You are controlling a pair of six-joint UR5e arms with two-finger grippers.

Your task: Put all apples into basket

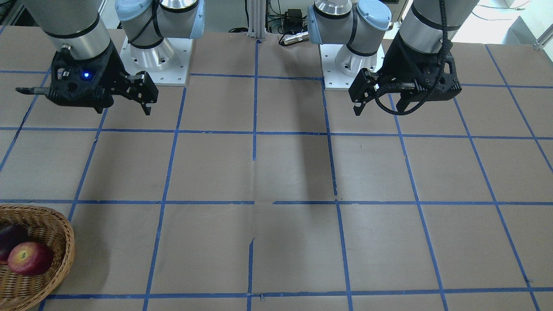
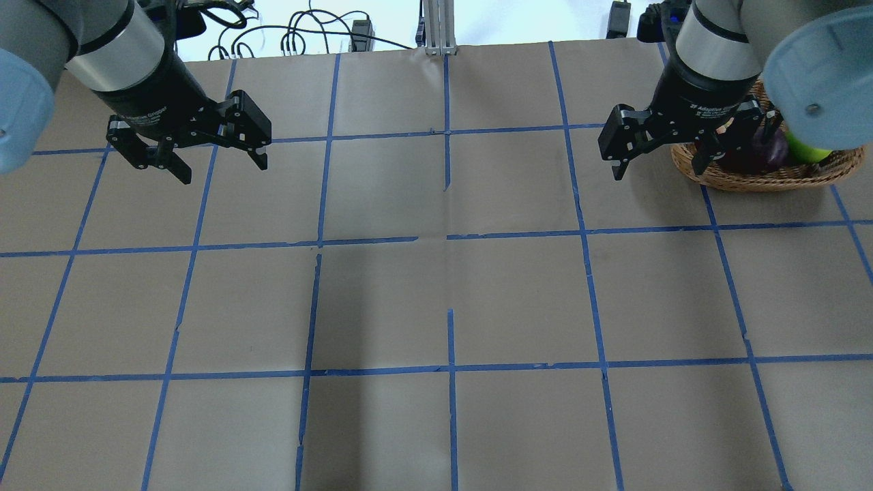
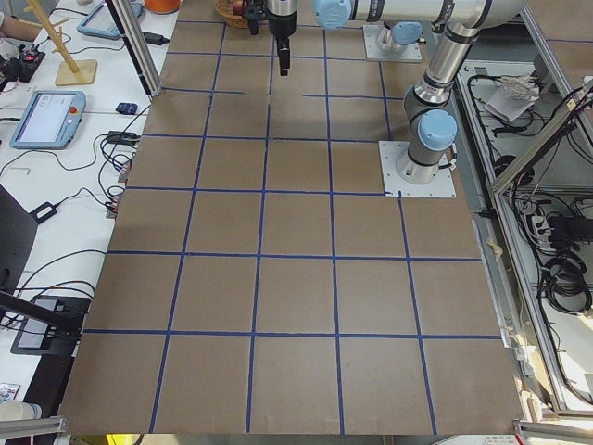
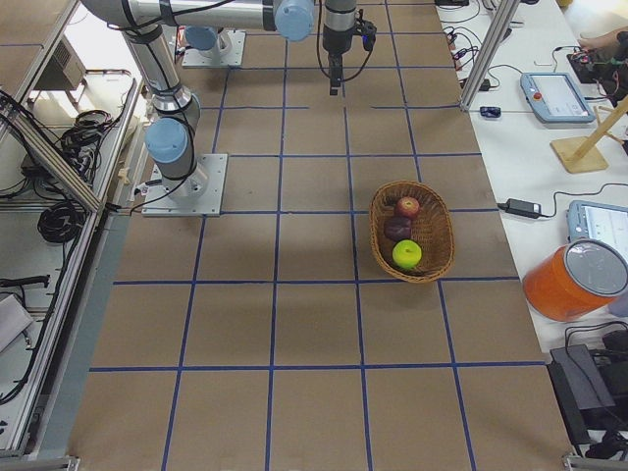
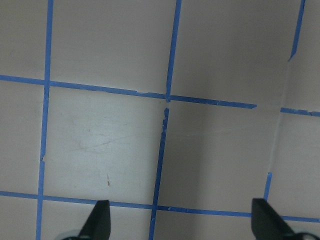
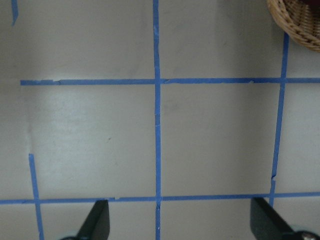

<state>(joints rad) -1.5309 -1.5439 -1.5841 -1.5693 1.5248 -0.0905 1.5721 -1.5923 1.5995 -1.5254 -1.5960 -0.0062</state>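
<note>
The woven wicker basket (image 4: 437,231) holds all three apples: the red one (image 4: 406,207), the dark maroon one (image 4: 396,229) and the yellow-green one (image 4: 406,254). In the front-facing view the basket (image 1: 60,259) sits at the lower left corner with the red apple (image 1: 30,258) and the maroon apple (image 1: 9,239). My right gripper (image 2: 658,170) hangs open and empty above the table, well away from the basket. My left gripper (image 2: 222,170) is open and empty on the far side of the table. Both wrist views show bare table between spread fingertips.
The table is brown paper with a blue tape grid (image 2: 447,235). Both arm bases (image 1: 155,60) stand at the robot's edge. An orange container (image 4: 574,280), tablets and cables lie on a side bench beyond the basket.
</note>
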